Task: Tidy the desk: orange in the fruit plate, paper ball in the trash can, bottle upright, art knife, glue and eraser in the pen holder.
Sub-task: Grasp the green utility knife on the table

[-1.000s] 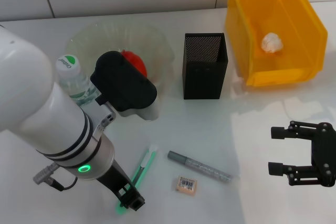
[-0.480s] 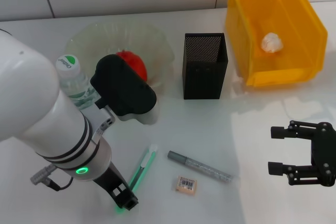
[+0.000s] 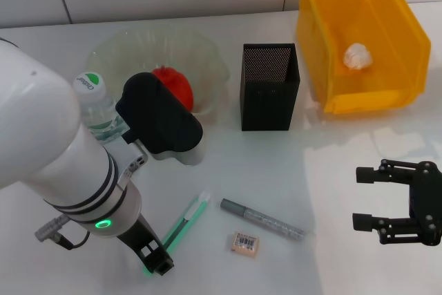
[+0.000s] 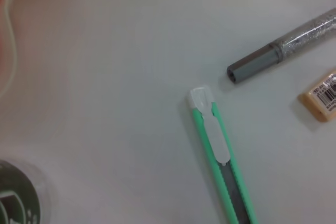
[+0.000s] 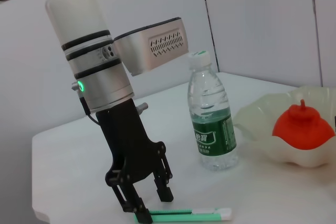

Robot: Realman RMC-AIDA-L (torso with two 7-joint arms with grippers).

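- Art knife [image 3: 185, 220]: we see the green and white knife lying flat on the white desk [image 3: 262, 164], near the front edge, with its white tip pointing toward the grey glue pen [image 3: 262, 219].
- Left gripper [image 5: 147, 203]: our left arm has its fingers spread apart and lowered over the knife's rear end, one finger on each side of the handle; we cannot tell whether they touch it.
- Glue pen: it lies flat just beside the knife's tip, angled across the desk, with the eraser [image 3: 244, 242] near its middle on the side toward us.
- Orange [image 3: 174, 86]: it sits inside the fruit plate [image 3: 207, 50].
- Bottle [image 5: 211, 116]: it stands upright beside the plate, cap up.
- Paper ball [image 3: 358, 54]: it rests in the trash can [image 3: 394, 12] at the far right.
- Pen holder [image 3: 269, 86]: it stands between the plate and the trash can; we cannot see what is inside.
- Right gripper [image 3: 366, 198]: it hangs open above bare desk at the right, well apart from everything else.
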